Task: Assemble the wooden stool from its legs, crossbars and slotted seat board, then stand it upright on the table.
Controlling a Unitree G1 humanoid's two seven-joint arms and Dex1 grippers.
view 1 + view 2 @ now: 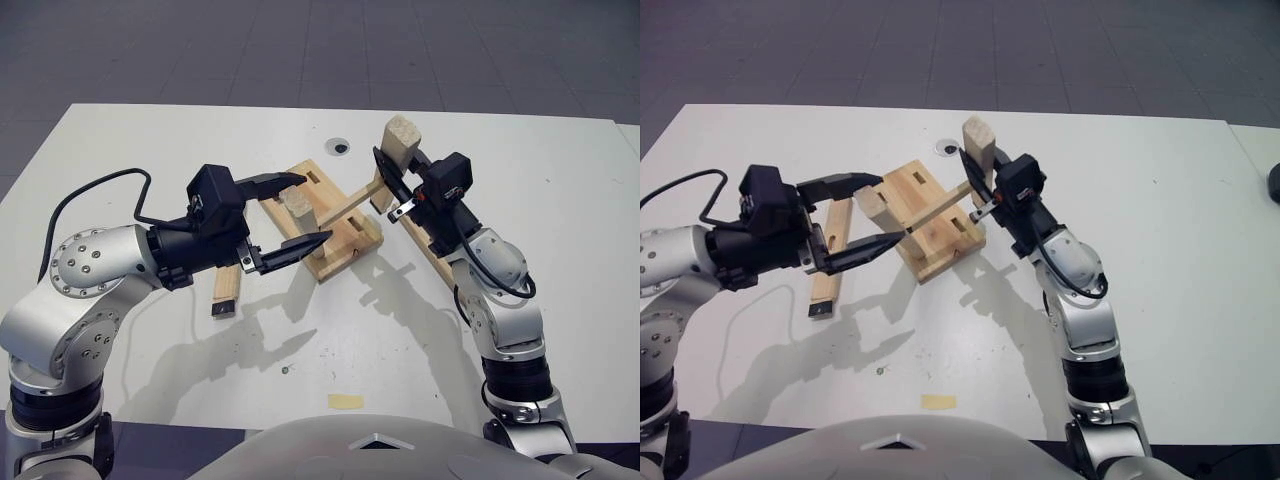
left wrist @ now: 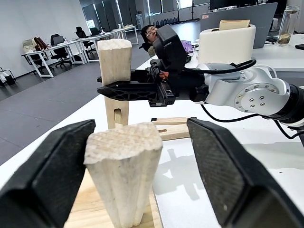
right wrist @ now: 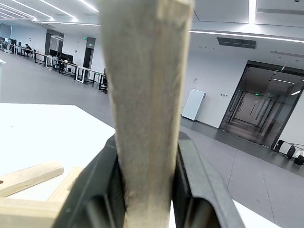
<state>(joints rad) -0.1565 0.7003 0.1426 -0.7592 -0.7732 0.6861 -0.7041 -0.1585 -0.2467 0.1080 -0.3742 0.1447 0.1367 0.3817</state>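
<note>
While right gripper point(image 1: 388, 182) clamps, leg point(image 1: 401, 135) stands upright

One seat board point(image 1: 338, 252), two legs point(image 1: 298, 206) point(image 1: 400, 140), one crossbar point(image 1: 348, 208), two loose legs point(image 1: 228, 288).

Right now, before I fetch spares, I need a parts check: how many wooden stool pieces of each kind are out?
Seat board: 1
Upright legs: 2
Crossbar: 1
Loose legs lying flat: 2
Total: 6 that I can make out
</note>
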